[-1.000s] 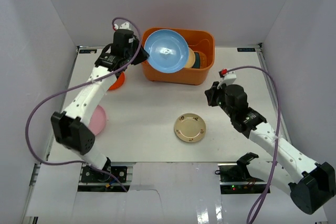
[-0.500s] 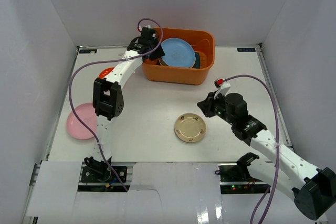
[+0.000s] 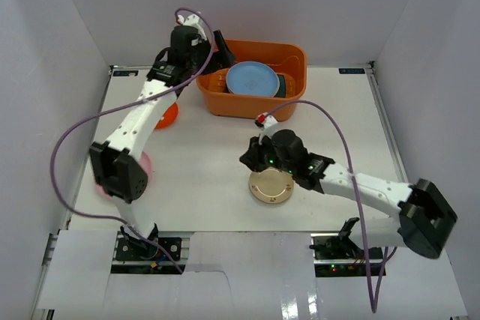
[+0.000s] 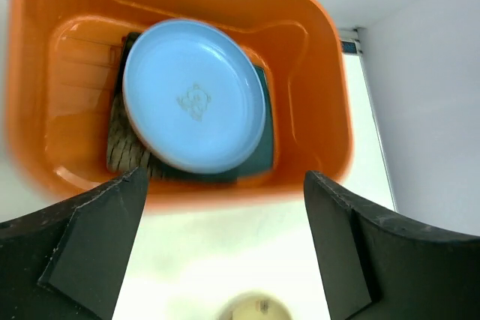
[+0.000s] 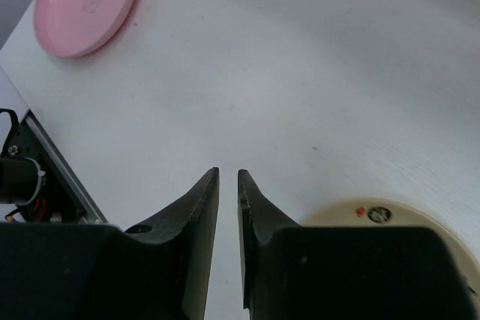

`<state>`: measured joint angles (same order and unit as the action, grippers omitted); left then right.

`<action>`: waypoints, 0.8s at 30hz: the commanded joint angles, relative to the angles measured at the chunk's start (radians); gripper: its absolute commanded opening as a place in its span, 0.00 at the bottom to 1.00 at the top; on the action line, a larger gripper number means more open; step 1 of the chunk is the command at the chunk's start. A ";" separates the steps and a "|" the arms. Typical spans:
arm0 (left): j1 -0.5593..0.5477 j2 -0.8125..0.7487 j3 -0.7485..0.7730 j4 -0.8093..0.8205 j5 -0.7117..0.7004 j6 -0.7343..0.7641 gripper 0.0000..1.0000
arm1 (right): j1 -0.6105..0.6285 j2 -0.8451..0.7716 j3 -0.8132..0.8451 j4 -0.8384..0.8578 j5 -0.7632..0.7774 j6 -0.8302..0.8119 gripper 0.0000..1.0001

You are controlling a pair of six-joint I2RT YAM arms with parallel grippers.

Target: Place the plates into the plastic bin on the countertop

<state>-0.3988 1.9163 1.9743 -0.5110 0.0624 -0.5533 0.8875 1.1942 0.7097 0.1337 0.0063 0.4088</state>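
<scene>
From above, the deep orange plastic bin (image 3: 289, 103) stands at the far side of the white surface (image 3: 202, 155). A round blue plate (image 3: 253, 79) lies inside it on other plates. The left tool (image 3: 215, 52) hangs at the bin's left rim. The right tool (image 3: 252, 158) is low, just beside the small beige patterned plate (image 3: 271, 186). A round orange-red plate (image 3: 169, 115) and a round pink plate (image 3: 143, 168) lie on the left, each partly hidden by the left arm.

The left wrist view shows the left tool (image 4: 225, 177) spread wide and empty above the bin (image 4: 330, 110). The blue plate (image 4: 195, 106) rests on a square dark teal plate (image 4: 262, 157).

The right wrist view shows the right tool (image 5: 227, 176) barely parted, a thin slit, gripping nothing. The beige plate (image 5: 390, 219) is to its right and the pink plate (image 5: 86, 5) well apart.
</scene>
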 commanded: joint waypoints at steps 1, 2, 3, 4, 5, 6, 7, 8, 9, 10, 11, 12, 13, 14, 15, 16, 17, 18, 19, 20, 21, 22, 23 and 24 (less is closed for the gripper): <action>0.000 -0.339 -0.242 0.032 0.017 0.098 0.96 | 0.086 0.140 0.129 0.125 0.023 0.041 0.23; 0.000 -0.484 -0.311 0.037 -0.004 0.111 0.96 | 0.105 0.221 0.187 0.144 0.017 0.059 0.23; 0.000 -0.558 -0.377 0.043 -0.015 0.131 0.97 | 0.134 0.263 0.220 0.148 0.008 0.068 0.25; 0.000 -0.629 -0.494 0.043 -0.027 0.136 0.98 | 0.148 0.342 0.255 0.152 0.004 0.076 0.27; 0.000 -0.696 -0.544 0.042 -0.047 0.144 0.98 | 0.165 0.381 0.287 0.167 0.006 0.082 0.29; 0.000 -0.818 -0.584 0.026 -0.052 0.147 0.98 | 0.192 0.425 0.357 0.165 0.003 0.097 0.33; 0.000 -0.873 -0.648 0.016 -0.084 0.145 0.98 | 0.202 0.508 0.399 0.159 0.003 0.105 0.36; 0.000 -0.920 -0.672 0.003 -0.102 0.141 0.98 | 0.221 0.548 0.437 0.155 0.003 0.113 0.41; 0.000 -1.003 -0.692 -0.007 -0.102 0.138 0.98 | 0.231 0.588 0.511 0.153 0.003 0.130 0.44; 0.000 -1.037 -0.710 -0.030 -0.104 0.132 0.98 | 0.237 0.667 0.549 0.149 0.003 0.139 0.51; 0.000 -1.066 -0.735 -0.041 -0.102 0.130 0.98 | 0.243 0.704 0.589 0.142 0.003 0.150 0.54; 0.000 -1.115 -0.745 -0.063 -0.104 0.127 0.98 | 0.257 0.744 0.664 0.136 0.003 0.168 0.60; 0.000 -1.135 -0.753 -0.072 -0.104 0.125 0.98 | 0.263 0.818 0.703 0.132 0.004 0.174 0.63; 0.000 -1.154 -0.770 -0.084 -0.102 0.124 0.98 | 0.275 0.855 0.744 0.123 0.015 0.179 0.67; 0.000 -1.169 -0.779 -0.093 -0.096 0.124 0.98 | 0.280 0.895 0.787 0.110 0.017 0.183 0.70; 0.000 -1.200 -0.790 -0.107 -0.092 0.121 0.98 | 0.284 0.969 0.872 0.086 0.023 0.192 0.71; 0.000 -1.214 -0.804 -0.110 -0.084 0.119 0.98 | 0.295 1.005 0.916 0.072 0.040 0.199 0.72; 0.000 -1.227 -0.831 -0.116 -0.067 0.116 0.98 | 0.298 1.043 0.962 0.055 0.049 0.202 0.72; 0.000 -1.250 -0.845 -0.118 -0.064 0.112 0.98 | 0.303 1.117 1.059 0.019 0.057 0.200 0.72; 0.000 -1.263 -0.873 -0.119 -0.062 0.105 0.98 | 0.310 1.152 1.112 -0.005 0.079 0.197 0.72; 0.000 -1.273 -0.885 -0.118 -0.026 0.099 0.98 | 0.314 1.194 1.170 -0.034 0.090 0.196 0.72; -0.002 -1.283 -0.899 -0.118 -0.009 0.090 0.98 | 0.317 1.264 1.279 -0.087 0.099 0.193 0.72; -0.009 -1.301 -0.910 -0.115 -0.001 0.084 0.98 | 0.320 1.294 1.319 -0.106 0.113 0.193 0.73; -0.011 -1.310 -0.926 -0.113 0.004 0.081 0.98 | 0.318 1.321 1.355 -0.120 0.118 0.199 0.72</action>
<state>-0.4019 0.6407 1.0687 -0.6090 0.0174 -0.4549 1.1999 2.4615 1.9411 0.1001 0.0650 0.5945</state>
